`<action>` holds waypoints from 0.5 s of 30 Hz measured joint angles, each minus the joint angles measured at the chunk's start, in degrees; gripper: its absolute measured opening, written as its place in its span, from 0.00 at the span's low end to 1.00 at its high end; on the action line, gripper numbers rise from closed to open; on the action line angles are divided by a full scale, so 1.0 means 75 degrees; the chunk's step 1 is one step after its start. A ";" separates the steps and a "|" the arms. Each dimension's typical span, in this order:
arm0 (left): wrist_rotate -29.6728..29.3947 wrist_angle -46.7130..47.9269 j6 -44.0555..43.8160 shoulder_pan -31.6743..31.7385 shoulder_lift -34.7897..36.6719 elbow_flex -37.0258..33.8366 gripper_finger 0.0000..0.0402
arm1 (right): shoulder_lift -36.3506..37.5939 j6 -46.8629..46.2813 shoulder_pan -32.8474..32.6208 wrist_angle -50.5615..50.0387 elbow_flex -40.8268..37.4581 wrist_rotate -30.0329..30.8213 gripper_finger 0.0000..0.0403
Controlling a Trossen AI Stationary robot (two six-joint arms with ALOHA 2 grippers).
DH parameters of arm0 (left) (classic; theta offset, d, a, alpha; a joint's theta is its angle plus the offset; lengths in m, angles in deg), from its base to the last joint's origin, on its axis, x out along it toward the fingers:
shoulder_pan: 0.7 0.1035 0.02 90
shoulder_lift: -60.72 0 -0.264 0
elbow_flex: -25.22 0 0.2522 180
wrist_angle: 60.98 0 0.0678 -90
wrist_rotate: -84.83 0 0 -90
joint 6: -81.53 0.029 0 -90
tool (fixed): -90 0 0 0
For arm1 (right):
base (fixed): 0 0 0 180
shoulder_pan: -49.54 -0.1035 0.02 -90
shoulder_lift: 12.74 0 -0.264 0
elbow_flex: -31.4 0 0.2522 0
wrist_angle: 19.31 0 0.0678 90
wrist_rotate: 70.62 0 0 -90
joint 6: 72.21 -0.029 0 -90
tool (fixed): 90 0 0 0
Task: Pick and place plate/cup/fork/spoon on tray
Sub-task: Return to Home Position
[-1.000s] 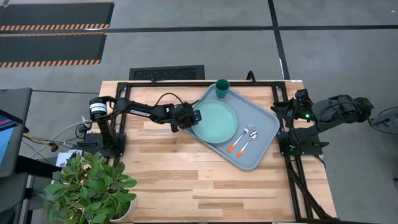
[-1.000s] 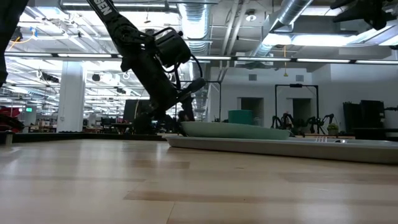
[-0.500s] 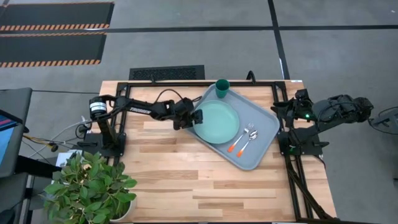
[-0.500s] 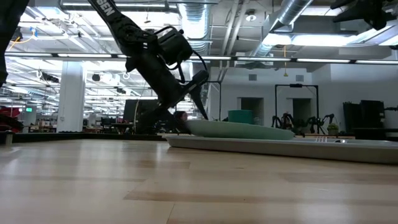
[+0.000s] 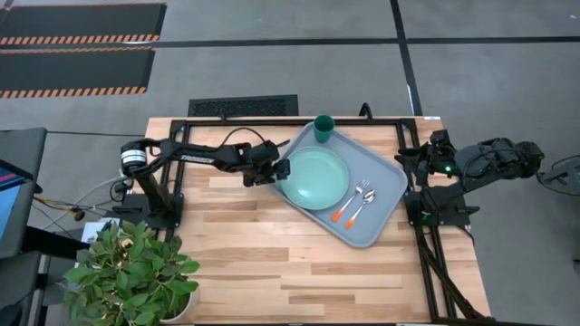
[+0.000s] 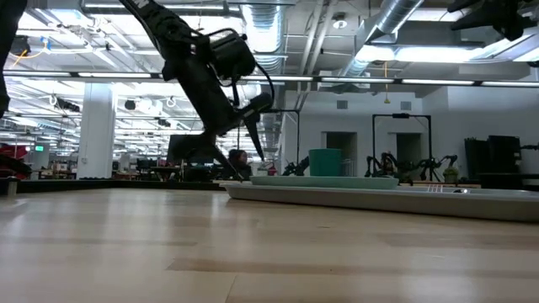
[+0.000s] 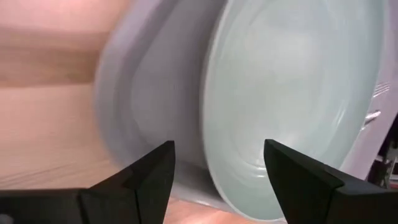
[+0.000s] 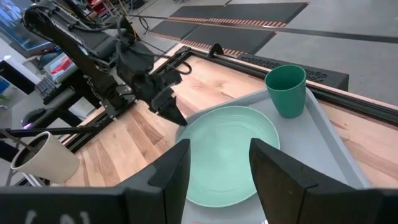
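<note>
On the smooth wooden table (image 5: 272, 263) sits the blue-grey tray (image 5: 385, 215) with round corners. The shiny fork (image 5: 344, 207) and spoon (image 5: 360, 209) with orange handles lie side by side on it, next to the round pale green plate (image 5: 314, 177). The left gripper (image 5: 284, 168) hangs beside the plate's rim, its fingers (image 7: 149, 177) spread apart and empty. At the back the little dark green cup (image 5: 323, 127) stands in the tray's corner, and the right gripper (image 8: 219, 149) waits at the table's edge, fingers apart.
</note>
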 joint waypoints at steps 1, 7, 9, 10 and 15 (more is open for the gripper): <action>-0.0057 0.0085 0.0074 0.0014 0.0100 0.0000 0.58 | 0.0000 0.0000 -0.0001 -0.0001 0.0000 0.0001 0.47; -0.0075 -0.0168 0.0788 0.0030 0.1096 -0.0009 0.58 | 0.0000 0.0188 0.0001 0.0001 0.0000 0.0553 0.47; -0.0155 -0.0592 0.1199 -0.0010 0.1597 -0.0009 0.58 | 0.0000 0.0156 0.0003 0.0006 0.0000 0.0776 0.47; -0.0244 -0.0837 0.1429 -0.0034 0.1850 -0.0009 0.58 | 0.0003 0.0197 0.0001 -0.0003 0.0000 0.0784 0.47; -0.0535 -0.2088 0.2971 -0.0296 0.3293 -0.0006 0.58 | 0.0001 0.0752 -0.0001 -0.0038 0.0000 0.0727 0.47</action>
